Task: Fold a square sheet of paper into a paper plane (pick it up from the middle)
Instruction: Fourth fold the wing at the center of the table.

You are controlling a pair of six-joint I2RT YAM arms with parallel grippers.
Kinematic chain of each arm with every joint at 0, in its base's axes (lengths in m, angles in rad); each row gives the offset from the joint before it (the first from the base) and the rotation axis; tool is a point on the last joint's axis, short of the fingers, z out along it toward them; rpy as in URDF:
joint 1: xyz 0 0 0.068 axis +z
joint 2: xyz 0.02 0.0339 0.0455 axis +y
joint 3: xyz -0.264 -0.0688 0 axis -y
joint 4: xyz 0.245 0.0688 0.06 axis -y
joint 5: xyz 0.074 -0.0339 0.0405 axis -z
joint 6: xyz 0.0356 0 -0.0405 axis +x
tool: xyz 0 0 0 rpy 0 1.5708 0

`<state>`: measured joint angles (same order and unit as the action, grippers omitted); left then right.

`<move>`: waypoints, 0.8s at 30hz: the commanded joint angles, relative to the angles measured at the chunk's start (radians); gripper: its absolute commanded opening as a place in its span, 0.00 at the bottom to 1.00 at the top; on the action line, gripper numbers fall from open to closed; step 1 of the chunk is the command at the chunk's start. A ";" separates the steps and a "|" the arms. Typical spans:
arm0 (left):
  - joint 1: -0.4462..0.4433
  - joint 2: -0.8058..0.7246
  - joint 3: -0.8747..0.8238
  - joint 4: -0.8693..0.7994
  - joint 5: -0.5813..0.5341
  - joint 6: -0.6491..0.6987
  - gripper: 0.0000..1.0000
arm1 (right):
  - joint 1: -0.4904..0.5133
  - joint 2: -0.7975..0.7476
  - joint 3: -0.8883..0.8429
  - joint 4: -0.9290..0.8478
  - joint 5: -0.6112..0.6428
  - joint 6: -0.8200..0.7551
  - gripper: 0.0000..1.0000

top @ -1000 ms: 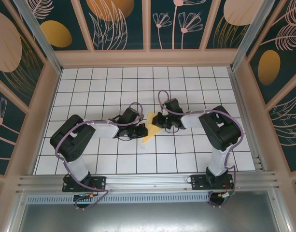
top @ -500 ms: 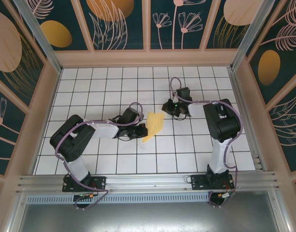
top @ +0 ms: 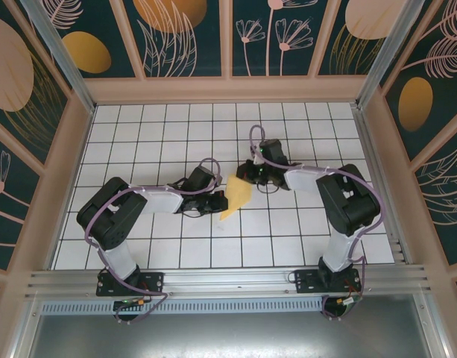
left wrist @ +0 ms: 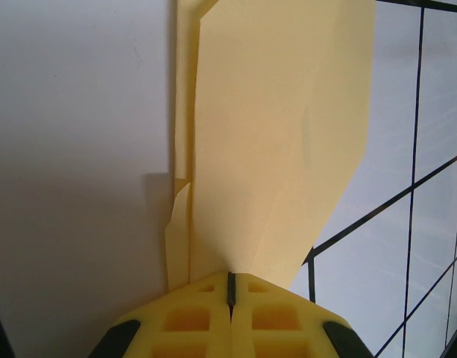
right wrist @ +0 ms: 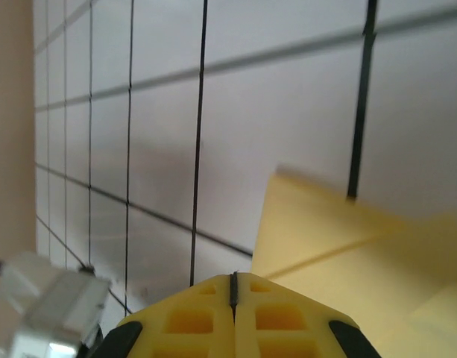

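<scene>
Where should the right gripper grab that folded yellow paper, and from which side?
Likely the free edge of the yellow paper, opposite the one the left gripper is shut on. Come from the right, low and level: the paper is thin, and the shut right gripper must open first.

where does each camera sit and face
Top external: above, behind the robot, looking down on the white gridded table; left arm and right arm show.
Left wrist: on left arm, facing the yellow folded paper sheet past its shut left gripper.
Right wrist: on right arm, facing the table past its shut right gripper.
All share the sheet.
</scene>
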<state>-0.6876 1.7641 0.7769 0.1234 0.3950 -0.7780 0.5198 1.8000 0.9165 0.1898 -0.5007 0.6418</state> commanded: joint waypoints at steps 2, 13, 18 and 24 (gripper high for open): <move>0.005 0.026 -0.046 -0.138 -0.100 0.022 0.00 | 0.013 0.033 -0.063 0.067 -0.013 0.042 0.04; 0.005 -0.019 -0.014 -0.145 -0.062 0.008 0.00 | 0.002 0.102 -0.118 0.078 0.017 0.045 0.01; 0.006 -0.087 0.055 -0.153 0.004 -0.016 0.04 | 0.002 0.092 -0.139 0.091 0.014 0.044 0.01; 0.008 -0.057 0.139 -0.136 0.050 -0.029 0.05 | 0.002 0.087 -0.137 0.090 0.014 0.045 0.01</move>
<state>-0.6865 1.7100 0.8833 -0.0006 0.4156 -0.7925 0.5255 1.8645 0.8085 0.3161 -0.5282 0.6876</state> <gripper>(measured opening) 0.067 0.047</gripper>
